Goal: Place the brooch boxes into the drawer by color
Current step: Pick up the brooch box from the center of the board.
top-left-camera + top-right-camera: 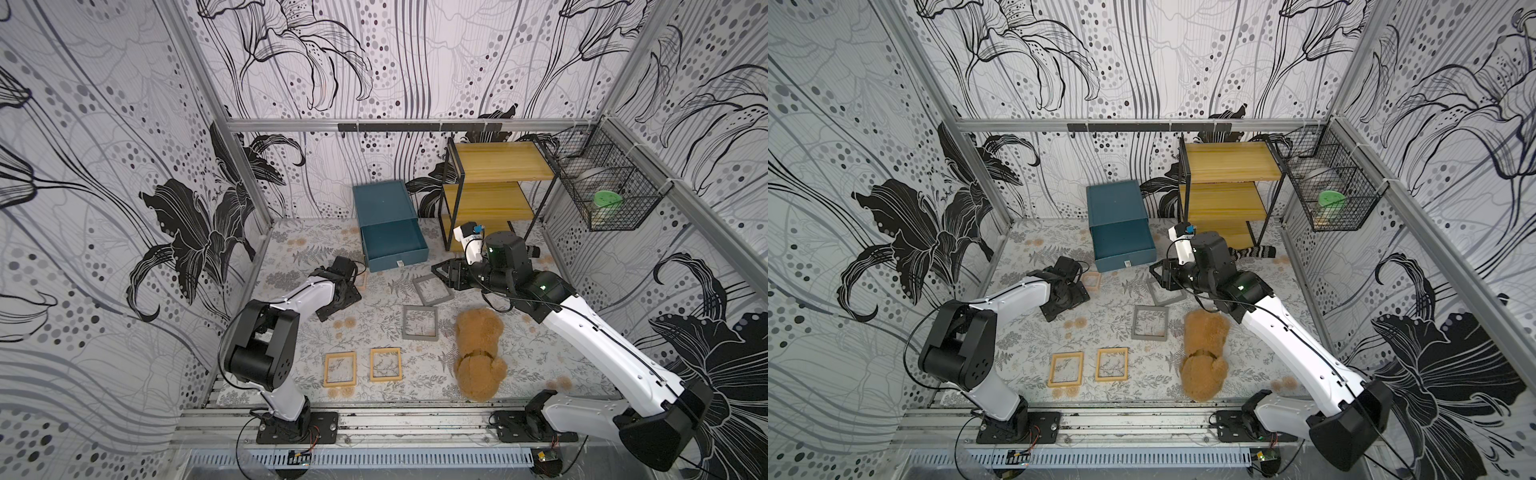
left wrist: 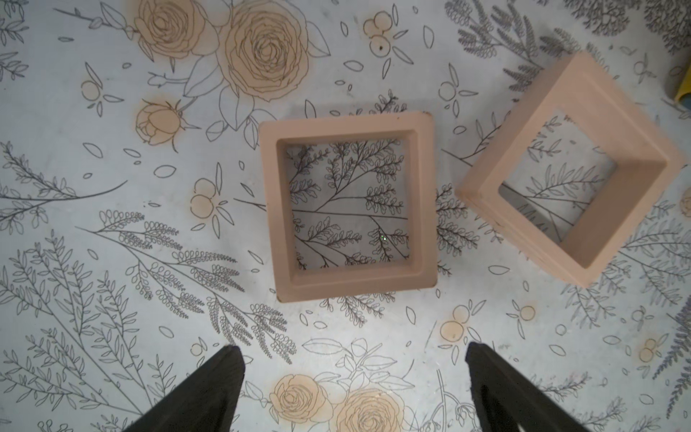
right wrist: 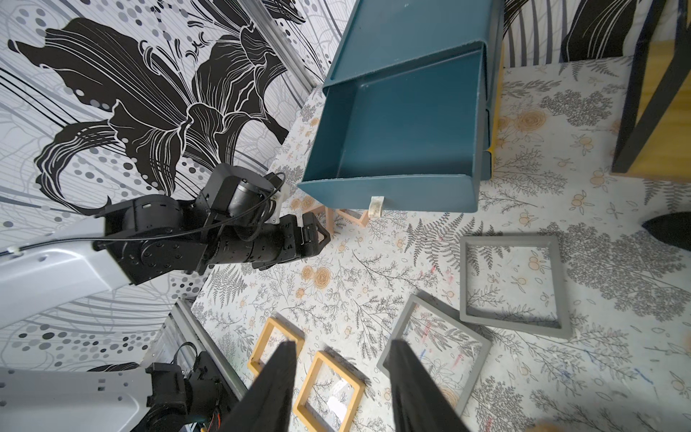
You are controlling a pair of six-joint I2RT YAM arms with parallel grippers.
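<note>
both grippers empty, all six brooch boxes on the table, one drawer pulled out

my left gripper (image 2: 351, 349) hangs over the floral table cover (image 2: 112, 168) with its jaws spread wide and nothing between them. in its wrist view one pale pink brooch box (image 2: 346, 286) lies flat at mid-frame and the second pink box (image 2: 617, 114) sits apart from it at the right edge, turned askew. my right gripper (image 3: 342, 348) has its jaws partly parted and grasps nothing. in a top view the teal chest (image 1: 384, 199) stands at upper middle with one drawer (image 1: 395, 262) drawn out toward the arms. one grey brooch box (image 1: 436, 301) lies near the right gripper, with the second grey box (image 1: 419, 338) close below it. the two yellow-tan boxes (image 1: 340, 384) (image 1: 386, 378) lie side by side at lower centre, left of a brown teddy bear (image 1: 478, 353).
</note>
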